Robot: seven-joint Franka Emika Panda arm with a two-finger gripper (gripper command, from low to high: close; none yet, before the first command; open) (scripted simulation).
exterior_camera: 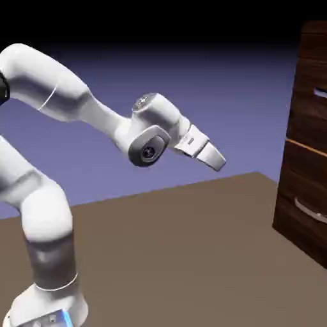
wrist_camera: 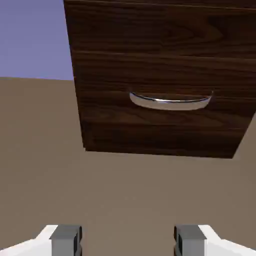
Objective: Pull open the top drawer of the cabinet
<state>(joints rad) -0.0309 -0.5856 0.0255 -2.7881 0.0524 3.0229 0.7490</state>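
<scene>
Your pincer (wrist_camera: 128, 240) is standing wide apart and is holding nothing; only bare table (wrist_camera: 130, 195) is showing between its two grey tips. It is pointing slightly downward, so the hand camera is looking at the curved silver handle (wrist_camera: 170, 101) of the lower drawer (wrist_camera: 165, 125), not the one you want. In the outside view the pincer (exterior_camera: 216, 158) is hanging in the air, well apart from the cabinet (exterior_camera: 306, 153). The top drawer (exterior_camera: 313, 86) is sitting higher up, and only a small pale bit at the picture's edge, probably its bar handle (exterior_camera: 320, 94), is showing. You are only starting the reach. Next you will likely need to lift the hand, aim it at that upper handle, and move in before closing.
</scene>
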